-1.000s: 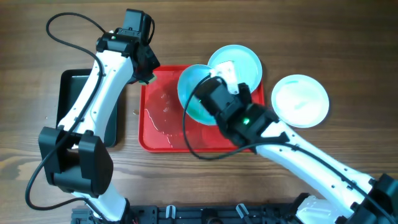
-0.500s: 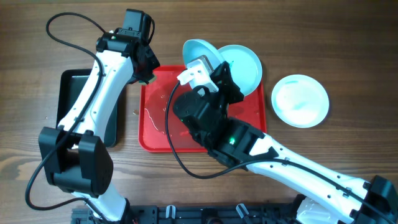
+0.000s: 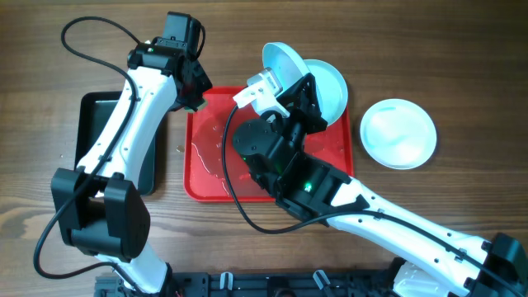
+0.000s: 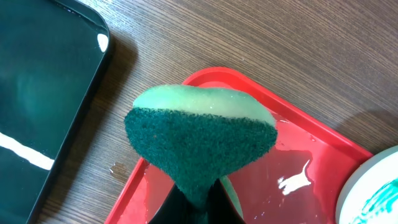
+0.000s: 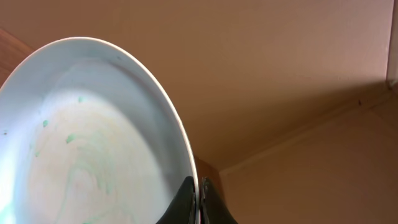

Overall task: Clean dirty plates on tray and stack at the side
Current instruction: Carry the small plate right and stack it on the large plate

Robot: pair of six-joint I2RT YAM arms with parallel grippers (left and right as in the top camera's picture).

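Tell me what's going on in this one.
The right gripper has its jaws closed on the rim of a pale plate, holding it tilted up above the far side of the red tray. The plate shows faint green smears. The left gripper holds a green sponge over the tray's far left corner, touching no plate. A second plate lies on the tray, and a third plate sits on the table to its right.

Black tray, sponge and wooden desk

The glossy black tray [image 3: 89,124] lies by the desk's [image 3: 462,49] left edge; a green sponge [image 4: 199,137], dark scouring face showing, hangs just right of it; perhaps a dark rack [image 3: 272,285] lines the near edge.
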